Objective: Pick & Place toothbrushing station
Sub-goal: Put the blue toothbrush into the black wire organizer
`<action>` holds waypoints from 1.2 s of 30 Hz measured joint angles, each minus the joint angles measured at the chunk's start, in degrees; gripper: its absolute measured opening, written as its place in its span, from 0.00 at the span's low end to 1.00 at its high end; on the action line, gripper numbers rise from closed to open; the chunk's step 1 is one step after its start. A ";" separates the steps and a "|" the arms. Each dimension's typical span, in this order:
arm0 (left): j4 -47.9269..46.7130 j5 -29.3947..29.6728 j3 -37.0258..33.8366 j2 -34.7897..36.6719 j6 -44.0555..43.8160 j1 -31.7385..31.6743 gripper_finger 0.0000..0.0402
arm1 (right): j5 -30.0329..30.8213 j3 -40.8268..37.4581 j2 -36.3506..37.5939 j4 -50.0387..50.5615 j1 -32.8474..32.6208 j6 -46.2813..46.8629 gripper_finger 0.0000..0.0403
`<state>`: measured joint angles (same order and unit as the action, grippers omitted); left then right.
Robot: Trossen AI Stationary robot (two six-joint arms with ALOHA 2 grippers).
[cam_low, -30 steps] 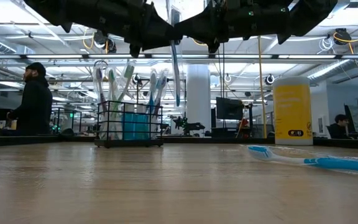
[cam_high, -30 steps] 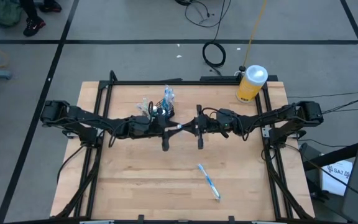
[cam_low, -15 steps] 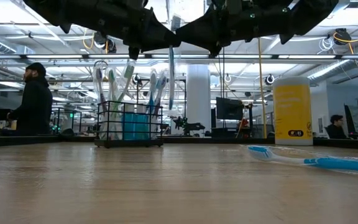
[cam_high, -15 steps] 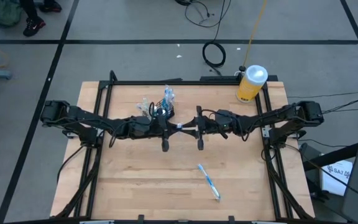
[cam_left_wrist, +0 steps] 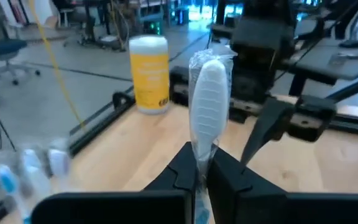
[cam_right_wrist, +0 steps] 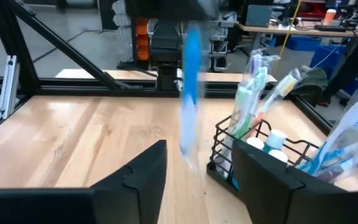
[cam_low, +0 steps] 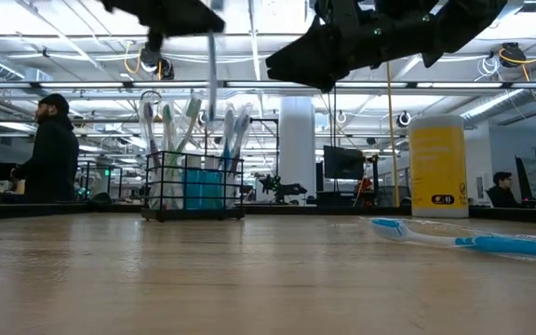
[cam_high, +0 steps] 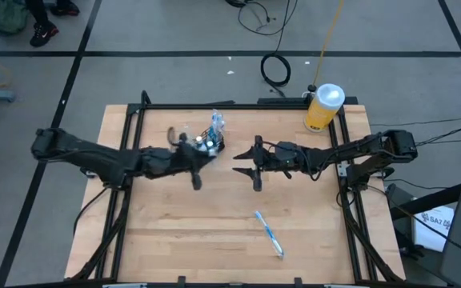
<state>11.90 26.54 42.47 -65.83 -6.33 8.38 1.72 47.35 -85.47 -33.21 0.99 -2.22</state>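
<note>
The toothbrushing station, a black wire-mesh caddy [cam_high: 209, 141] [cam_low: 194, 191] [cam_right_wrist: 261, 155], stands on its base at the table's far middle with several toothbrushes upright in it. My left gripper [cam_high: 207, 157] [cam_left_wrist: 199, 163] hovers just on the near side of it, shut on a plastic-wrapped toothbrush [cam_low: 211, 86] [cam_right_wrist: 190, 87]. My right gripper [cam_high: 240, 166] [cam_right_wrist: 201, 149] faces it from the table's right, open and holding nothing, level with the brush and a little apart from it. My left gripper pinches the wrapped toothbrush just below its white head [cam_left_wrist: 199, 149] between its two fingers. The fingers [cam_left_wrist: 182, 171] lie about level, coming from the table's left, across the brush. The head sticks up above them; the handle [cam_low: 211, 102] hangs upright below, clear of the table.
A blue and white toothbrush [cam_high: 268, 234] [cam_low: 463, 242] lies flat on the near right of the table. A yellow bottle with a white cap [cam_high: 324, 107] [cam_low: 438, 166] [cam_left_wrist: 149, 73] stands at the far right corner. A black frame [cam_high: 126, 160] borders the wooden top.
My right gripper has opened and let go of the wrapped toothbrush, staying in place. My left gripper has shut on the brush, then drawn back toward the table's left and upward, carrying it upright away from my right gripper and toward the caddy.
</note>
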 joint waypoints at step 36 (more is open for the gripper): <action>-22.40 39.49 -0.77 5.13 -17.57 2.17 0.04 | -0.02 0.00 -0.02 0.07 0.04 0.02 0.46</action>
<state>-10.50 66.02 41.69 -60.70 -23.90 10.55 1.69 47.35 -85.49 -33.15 1.04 -2.20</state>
